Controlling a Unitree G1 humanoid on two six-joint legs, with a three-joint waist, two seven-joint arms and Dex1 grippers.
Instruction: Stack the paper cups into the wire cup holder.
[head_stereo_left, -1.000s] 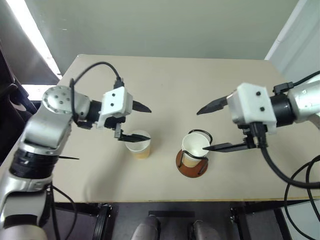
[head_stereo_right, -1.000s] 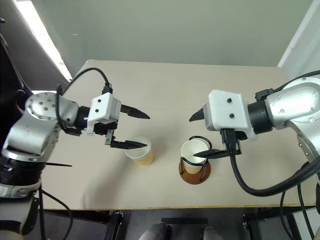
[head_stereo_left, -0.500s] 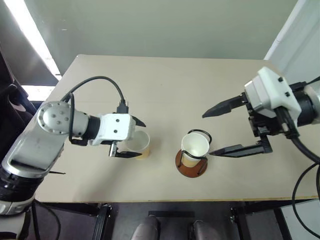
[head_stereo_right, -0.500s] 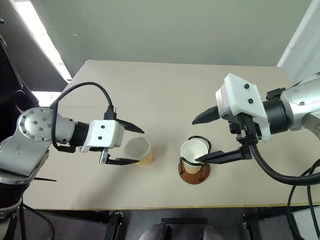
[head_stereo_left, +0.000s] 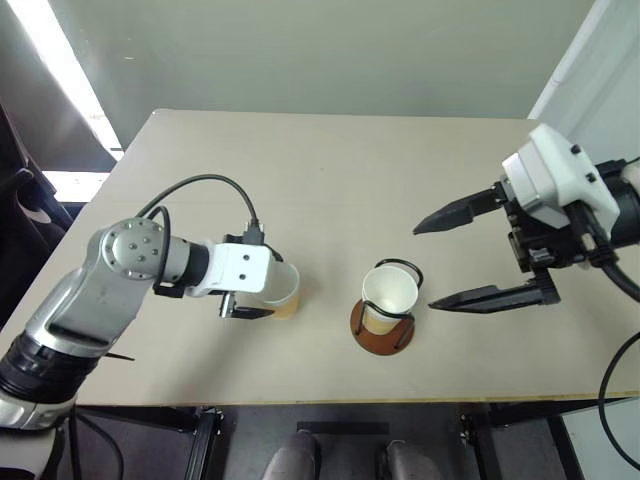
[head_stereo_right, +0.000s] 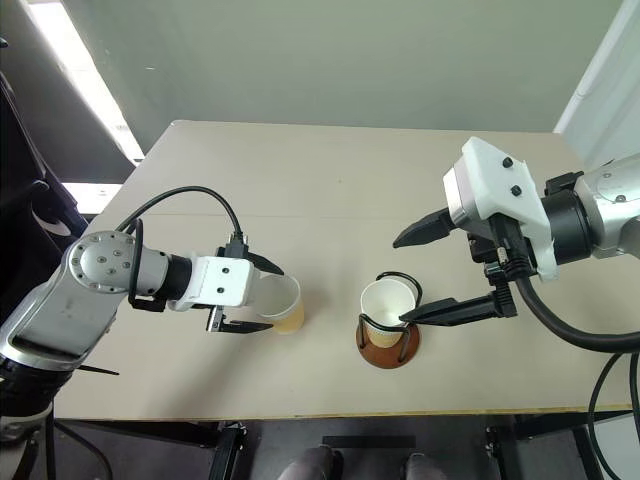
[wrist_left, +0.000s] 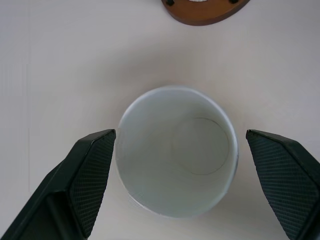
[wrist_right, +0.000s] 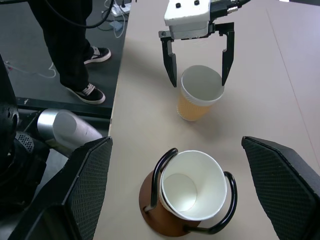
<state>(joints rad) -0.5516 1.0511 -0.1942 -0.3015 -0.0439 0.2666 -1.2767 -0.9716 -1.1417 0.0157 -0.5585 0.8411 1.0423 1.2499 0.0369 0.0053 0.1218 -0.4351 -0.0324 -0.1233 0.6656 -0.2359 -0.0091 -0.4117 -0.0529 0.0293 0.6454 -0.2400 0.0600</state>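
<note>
The left gripper (wrist_right: 197, 57) is spread wide around the loose paper cup (head_stereo_right: 280, 303) to grab it; the right gripper (head_stereo_left: 480, 255), also empty, waits beside the wire cup holder (head_stereo_left: 381, 325) that already has a cup.

No lettering, label, brand mark, number or sign can be read anywhere in these views.
</note>
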